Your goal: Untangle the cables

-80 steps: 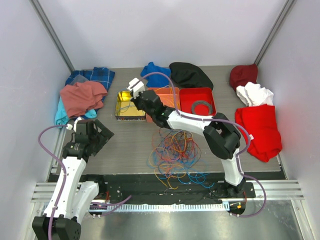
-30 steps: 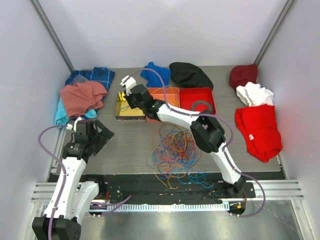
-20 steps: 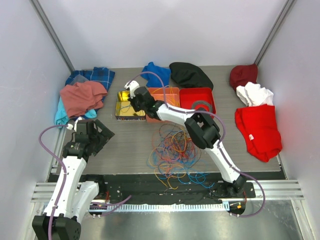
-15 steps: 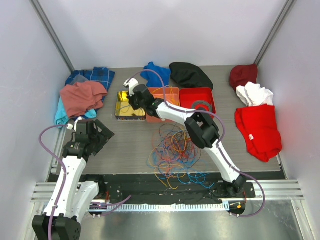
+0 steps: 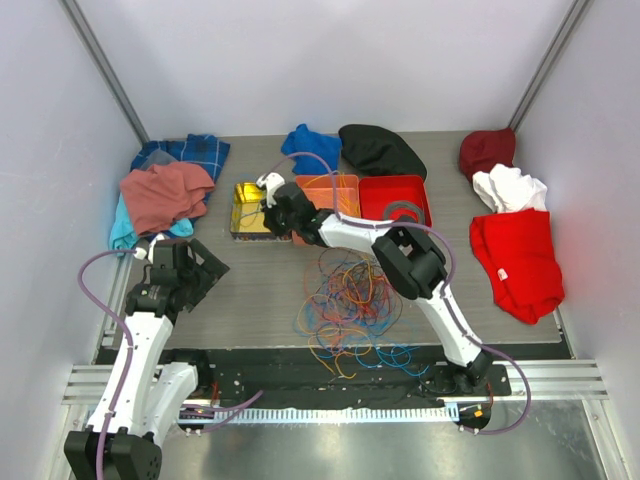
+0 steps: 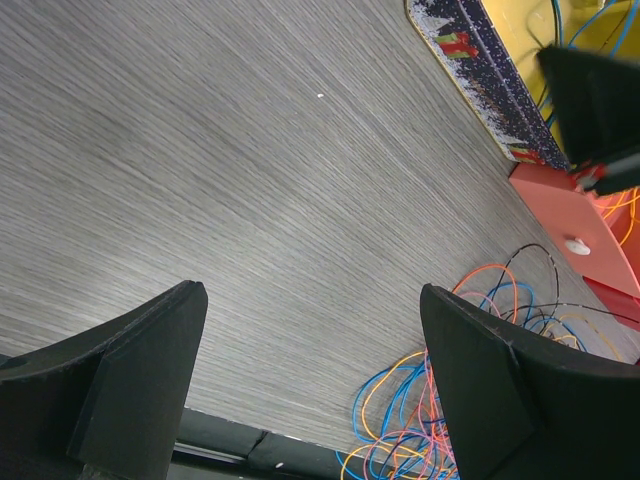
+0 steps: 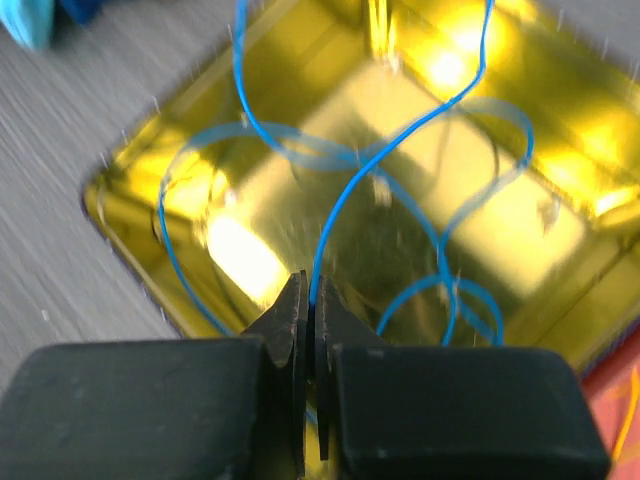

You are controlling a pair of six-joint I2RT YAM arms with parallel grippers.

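Starting with the bench (image 5: pixel 250 290): same as a few seconds back, apart from the right arm (image 5: pixel 350 232). Stretched from its base toward the yellow tray (image 5: pixel 246 210), swept out high over that tray, then brought back and down to its near right corner.

Holding the left arm (image 5: pixel 140 330) parked as before, near and to the left of the tray, with the left tool (image 6: pixel 312 300) spread wide over bare bench and gripping nothing.

Leaving the main heap of cables (image 5: pixel 348 300) near and to the right of the tray, looking as knotted as it did earlier: orange, blue, red and dark loops piled on one another.

Clamped tight with the right tool (image 7: pixel 309 295) on a single blue cable (image 7: pixel 345 185), just above the tray's shiny floor. Draped in loose loops inside the tray, rising at one point into the closed jaws.

Reads as lifting one strand clear of the heap and laying it in the tray, so a small share of the job done and most of the tangle left.

Probably calls next for letting go over the tray, then returning to the heap for another strand. Worth watching for the thin cable clinging to the tool on release and being dragged back out of the tray.
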